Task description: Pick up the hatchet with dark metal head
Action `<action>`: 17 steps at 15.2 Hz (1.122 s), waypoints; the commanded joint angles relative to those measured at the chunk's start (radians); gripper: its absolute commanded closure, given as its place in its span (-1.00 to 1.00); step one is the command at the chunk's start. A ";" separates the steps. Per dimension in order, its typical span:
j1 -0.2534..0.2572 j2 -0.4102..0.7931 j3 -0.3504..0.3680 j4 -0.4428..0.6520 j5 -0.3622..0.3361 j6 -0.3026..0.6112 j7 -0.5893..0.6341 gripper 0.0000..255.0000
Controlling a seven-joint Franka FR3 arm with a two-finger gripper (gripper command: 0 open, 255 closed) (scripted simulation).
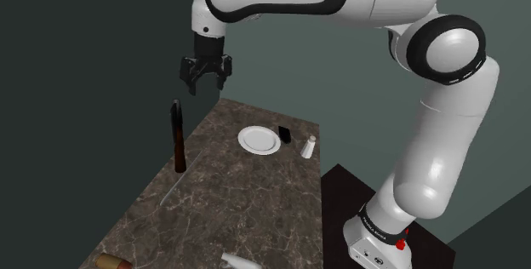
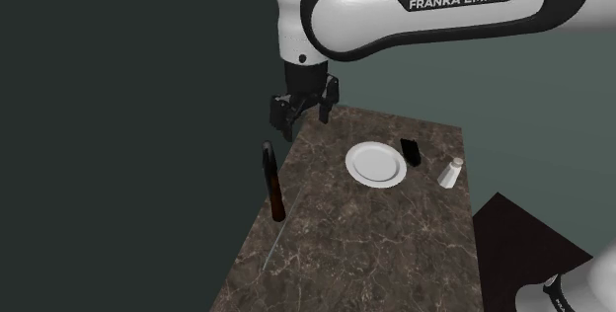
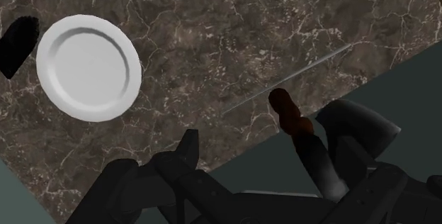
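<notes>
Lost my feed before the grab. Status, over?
Gripper open, empty, up and aside of the hatchet. Hatchet upright at edge of table, dark end up, untouched. Nothing between them; plate well aside.

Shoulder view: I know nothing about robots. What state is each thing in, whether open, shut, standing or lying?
gripper: open, empty, in the air over the table
hatchet: standing upright near the table's edge, not held
plate: lying flat, nothing on it
white shaker: standing upright
small black object: standing beside the plate
thin grey rod: lying flat on the table
</notes>
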 commanded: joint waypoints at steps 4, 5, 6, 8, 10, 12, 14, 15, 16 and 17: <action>0.101 0.270 -0.005 0.345 -0.089 -0.100 0.095 -1.00; 0.127 0.331 -0.011 0.434 -0.105 -0.131 0.108 -1.00; 0.156 0.399 -0.017 0.538 -0.121 -0.169 0.118 -1.00; 0.162 0.414 -0.021 0.547 -0.123 -0.163 0.120 -1.00; 0.155 0.405 -0.021 0.505 -0.121 -0.130 0.120 -1.00; 0.149 0.400 -0.021 0.469 -0.121 -0.100 0.121 -1.00; 0.143 0.396 -0.021 0.426 -0.120 -0.062 0.121 -1.00; 0.143 0.395 -0.021 0.425 -0.120 -0.062 0.121 -1.00; 0.143 0.396 -0.021 0.426 -0.120 -0.062 0.121 -1.00; 0.143 0.396 -0.021 0.427 -0.120 -0.063 0.121 1.00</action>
